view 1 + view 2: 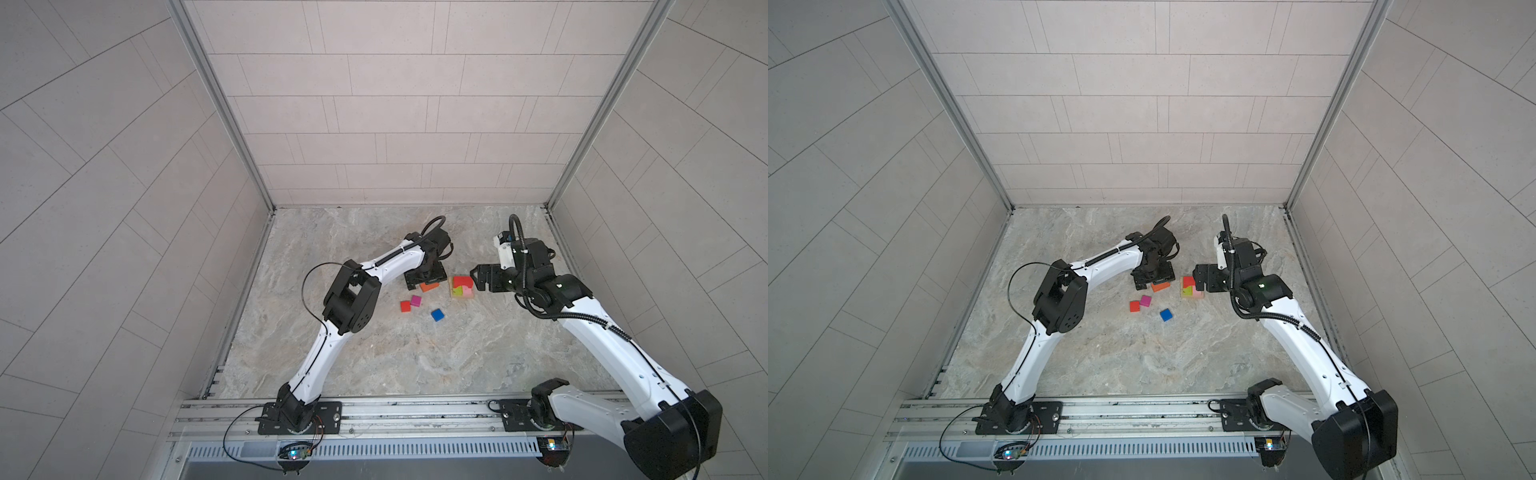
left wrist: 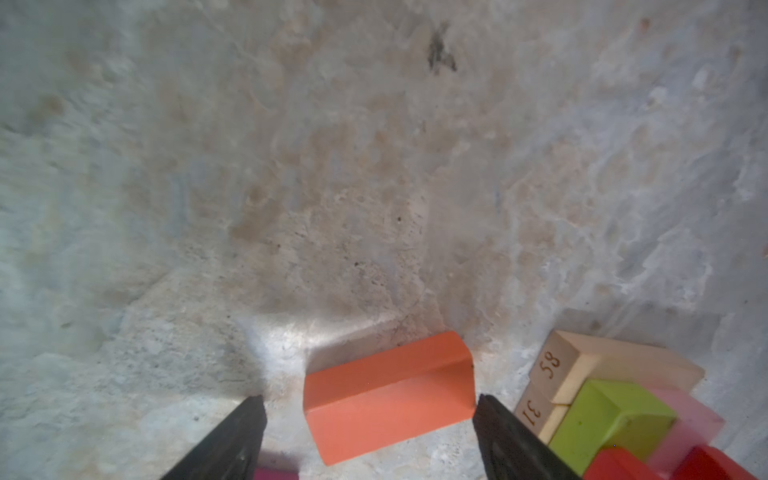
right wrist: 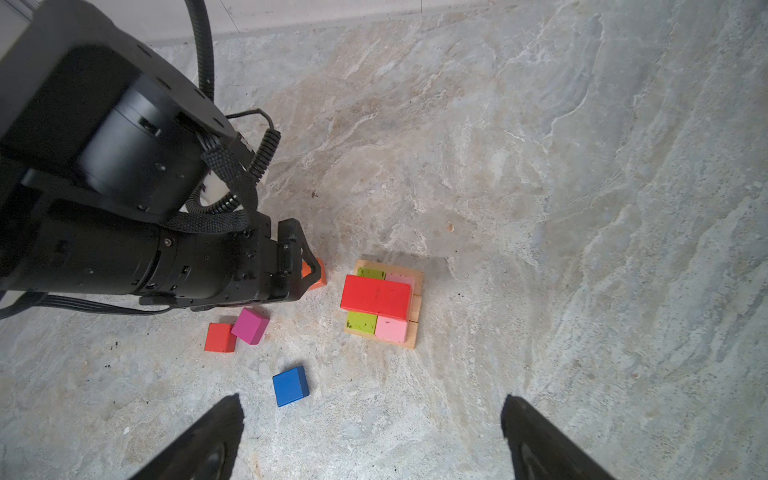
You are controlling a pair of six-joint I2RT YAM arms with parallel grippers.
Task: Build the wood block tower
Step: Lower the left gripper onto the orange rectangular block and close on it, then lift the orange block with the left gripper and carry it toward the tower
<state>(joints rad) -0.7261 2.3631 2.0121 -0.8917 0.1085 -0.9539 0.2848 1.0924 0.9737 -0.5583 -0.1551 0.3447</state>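
Note:
The wood block tower (image 1: 461,287) (image 1: 1192,287) stands mid-table: tan bars at the base (image 3: 412,332), lime (image 3: 361,325) and pink (image 3: 391,329) oblongs on them, a red notched piece (image 3: 376,296) on top. An orange oblong (image 2: 386,399) (image 1: 429,286) lies flat just left of it. My left gripper (image 2: 368,405) (image 1: 427,282) is down over the orange oblong, open, one finger at each end. My right gripper (image 3: 372,403) (image 1: 478,280) hangs open and empty just right of the tower, above the table.
Three loose cubes lie in front of the orange oblong: red (image 1: 405,306), magenta (image 1: 416,301) and blue (image 1: 437,315). The marble table (image 1: 374,357) is walled at the back and both sides. The arm bases sit on a rail (image 1: 415,409) at the front.

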